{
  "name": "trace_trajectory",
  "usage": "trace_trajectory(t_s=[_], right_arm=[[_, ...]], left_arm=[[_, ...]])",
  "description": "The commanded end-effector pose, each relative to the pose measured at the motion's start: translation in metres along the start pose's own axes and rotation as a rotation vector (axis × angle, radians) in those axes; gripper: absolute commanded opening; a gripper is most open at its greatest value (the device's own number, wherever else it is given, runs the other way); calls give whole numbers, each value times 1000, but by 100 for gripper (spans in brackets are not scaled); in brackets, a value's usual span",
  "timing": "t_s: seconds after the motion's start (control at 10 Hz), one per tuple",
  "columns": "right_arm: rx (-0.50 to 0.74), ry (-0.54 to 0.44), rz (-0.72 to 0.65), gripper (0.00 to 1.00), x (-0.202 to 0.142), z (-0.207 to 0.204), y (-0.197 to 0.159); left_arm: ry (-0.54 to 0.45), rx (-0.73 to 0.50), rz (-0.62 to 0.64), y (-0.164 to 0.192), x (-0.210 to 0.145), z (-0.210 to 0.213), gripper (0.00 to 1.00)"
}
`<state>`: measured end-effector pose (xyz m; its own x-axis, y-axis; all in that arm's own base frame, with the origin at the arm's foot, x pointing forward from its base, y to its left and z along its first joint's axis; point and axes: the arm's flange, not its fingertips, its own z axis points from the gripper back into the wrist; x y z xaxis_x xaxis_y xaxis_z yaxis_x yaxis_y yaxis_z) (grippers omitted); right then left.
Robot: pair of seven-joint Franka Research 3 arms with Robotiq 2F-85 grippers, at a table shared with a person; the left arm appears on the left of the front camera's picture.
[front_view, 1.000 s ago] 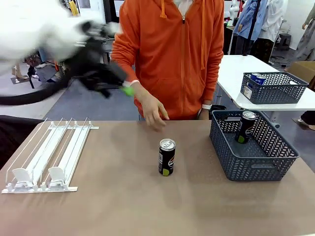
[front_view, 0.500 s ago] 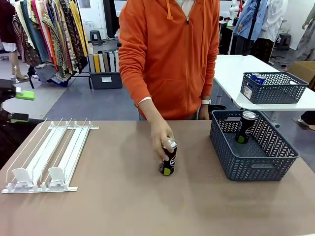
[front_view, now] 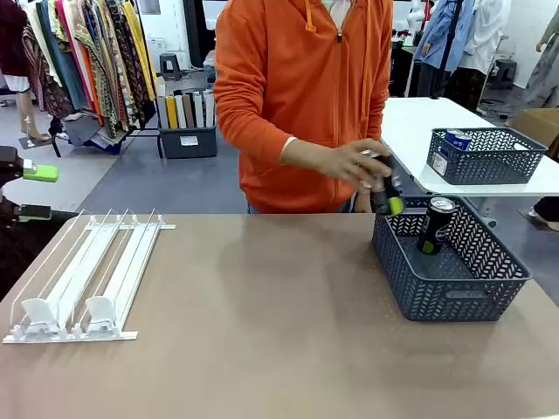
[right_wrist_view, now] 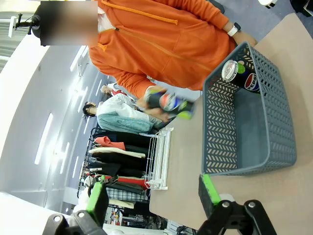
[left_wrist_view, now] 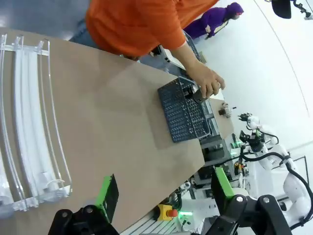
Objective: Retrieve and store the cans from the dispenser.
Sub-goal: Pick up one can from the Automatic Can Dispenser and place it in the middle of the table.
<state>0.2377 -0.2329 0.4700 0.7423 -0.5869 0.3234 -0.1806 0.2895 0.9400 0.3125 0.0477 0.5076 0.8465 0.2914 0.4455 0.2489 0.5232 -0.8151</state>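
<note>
The white dispenser [front_view: 87, 271] lies at the table's left with its lanes bare. A person in an orange hoodie holds a black can [front_view: 384, 190] in one hand above the back left rim of the dark grey basket [front_view: 437, 292]. Another black can [front_view: 434, 225] stands inside the basket. My left gripper [front_view: 37, 192] hangs open at the far left edge, off the table, behind the dispenser. In the left wrist view my left gripper [left_wrist_view: 165, 191] is open, clear of the dispenser [left_wrist_view: 29, 122]. In the right wrist view my right gripper [right_wrist_view: 152, 196] is open, away from the basket [right_wrist_view: 220, 142] and the held can [right_wrist_view: 168, 103].
A second grey basket [front_view: 485, 157] with blue cans sits on a white table behind at the right. The brown table [front_view: 262, 349] is bare between the dispenser and the basket. Clothes racks stand far behind at the left.
The person picked the black can up from the middle of the table and carried it right, over the basket. My left arm swung away to the far left edge.
</note>
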Motion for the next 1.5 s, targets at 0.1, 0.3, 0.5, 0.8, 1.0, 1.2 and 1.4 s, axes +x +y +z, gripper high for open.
trace_trajectory(t_s=[0.1, 0.3, 0.5, 0.8, 1.0, 1.2, 1.4], right_arm=[[24, -16, 26, 100, 4, -2, 2], [24, -16, 26, 100, 4, -2, 2], [24, -16, 26, 100, 4, -2, 2], [24, -16, 26, 100, 4, -2, 2], [24, -16, 26, 100, 4, -2, 2], [24, -16, 26, 100, 4, -2, 2], [24, -16, 26, 100, 4, -2, 2]], left_arm=[[-10, -11, 3, -4, 0, -2, 100], [-10, -11, 3, -4, 0, -2, 100], [-10, -11, 3, -4, 0, -2, 100], [-10, -11, 3, -4, 0, -2, 100], [-10, -11, 3, -4, 0, -2, 100], [-10, -11, 3, -4, 0, -2, 100], [-10, -11, 3, -4, 0, -2, 100]])
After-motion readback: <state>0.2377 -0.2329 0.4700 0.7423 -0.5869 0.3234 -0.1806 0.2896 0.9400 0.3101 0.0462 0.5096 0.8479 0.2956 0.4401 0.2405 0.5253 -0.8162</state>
